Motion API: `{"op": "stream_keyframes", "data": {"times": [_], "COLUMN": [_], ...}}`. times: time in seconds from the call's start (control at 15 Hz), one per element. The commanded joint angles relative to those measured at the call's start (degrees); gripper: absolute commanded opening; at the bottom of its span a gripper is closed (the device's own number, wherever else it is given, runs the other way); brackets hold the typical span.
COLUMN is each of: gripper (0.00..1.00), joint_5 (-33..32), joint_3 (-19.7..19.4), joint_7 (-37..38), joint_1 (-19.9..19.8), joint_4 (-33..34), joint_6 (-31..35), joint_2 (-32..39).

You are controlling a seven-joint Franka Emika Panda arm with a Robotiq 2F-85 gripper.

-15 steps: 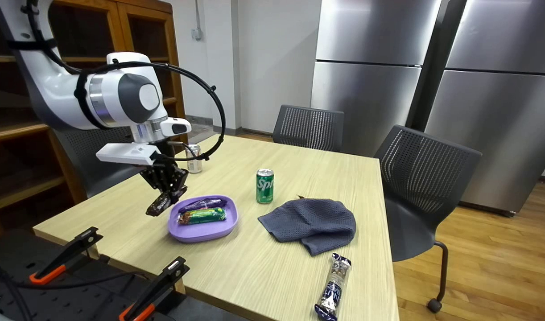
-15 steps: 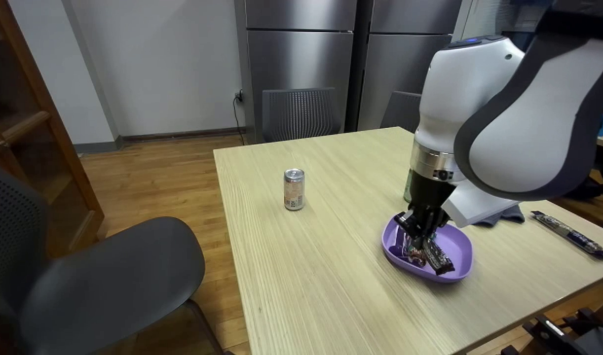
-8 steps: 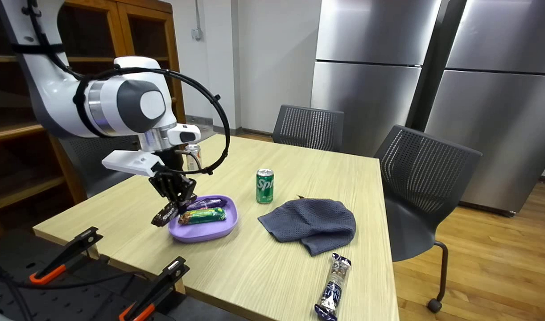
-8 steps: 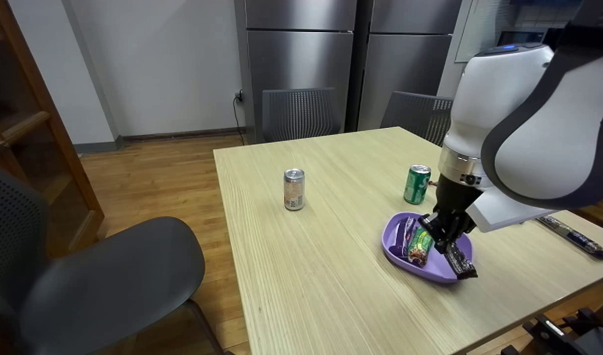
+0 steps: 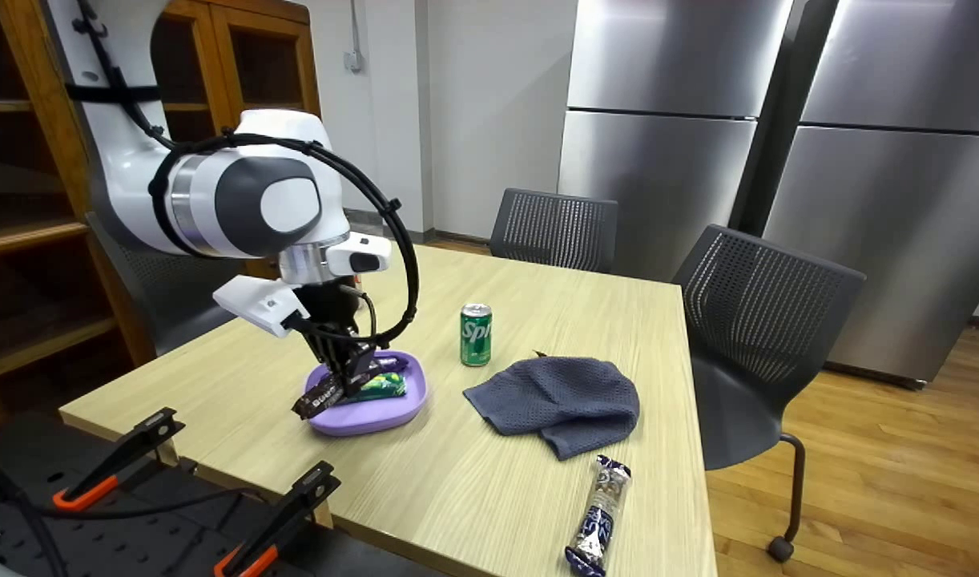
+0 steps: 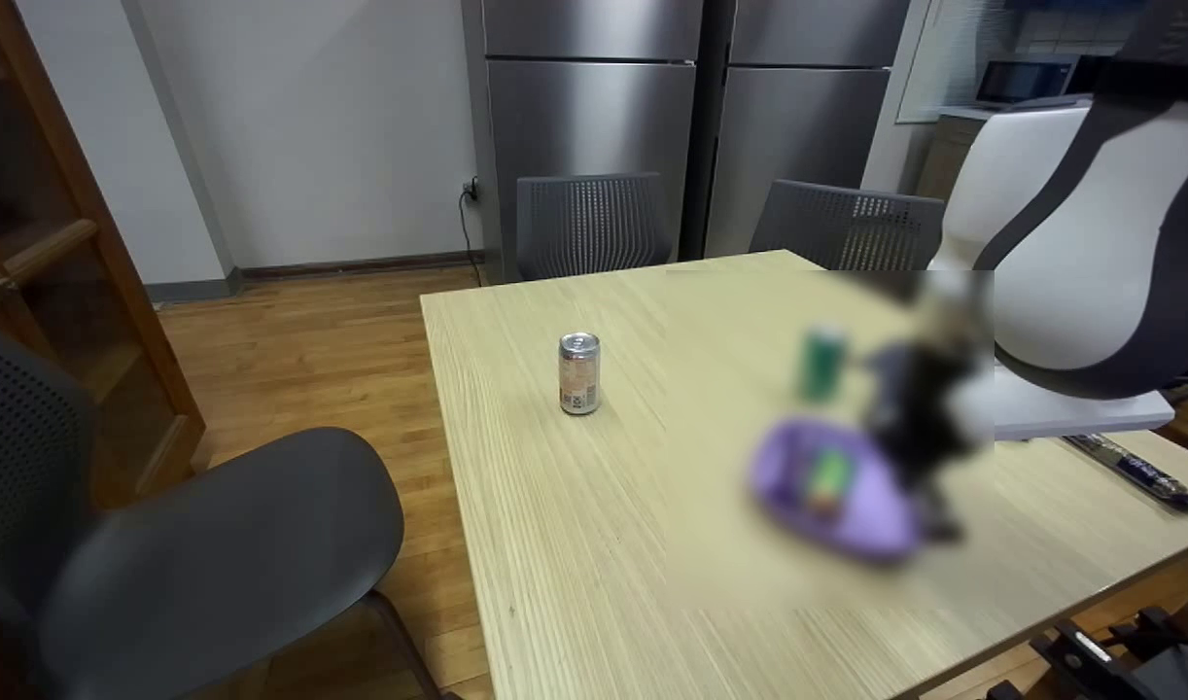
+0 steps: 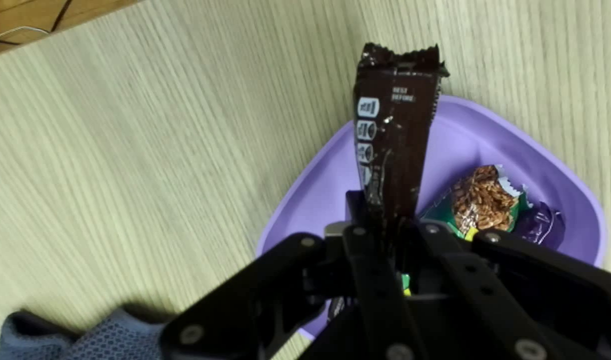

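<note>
Claw (image 7: 385,222) clamped on brown bar (image 7: 396,125), one end past rim of purple plate (image 5: 381,417), green can (image 5: 475,336) well apart.

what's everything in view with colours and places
Wooden table: 1, pale, centre
Rounded plate: 1, purple, tabletop
Brown wrapped bar: 1, brown, gripped
Green wrapped bar: 1, green, in plate
Purple wrapped bar: 1, purple, in plate
Silver wrapped bar: 1, silver-navy, tabletop
Sprite can: 1, green, tabletop
Metal can: 1, silver, tabletop
Textured cloth: 1, slate, tabletop
Perforated chairs: 3, grey, tableside
Steel refrigerators: 2, silver, background
Wooden cabinet: 1, brown, background
Microwave: 1, dark, background
Clamps: 2, black-orange, table edge
Robot arm: 1, white, above table
Gripper: 1, black, above plate
</note>
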Motion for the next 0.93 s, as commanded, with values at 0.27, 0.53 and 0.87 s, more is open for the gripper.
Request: {"op": "stream_keyframes", "data": {"times": [0.27,0.53,0.87], "gripper": [0.04,0.04,0.04], "joint_5": [6.01,9.06,11.58], "joint_3": [6.33,8.46,11.32], "joint_7": [-0.49,0.35,0.37], "joint_1": [-7.17,-8.76,-12.05], "joint_4": [1.63,3.22,6.32], "joint_6": [0.66,0.73,0.66], "joint_2": [1.73,3.26,5.77]}}
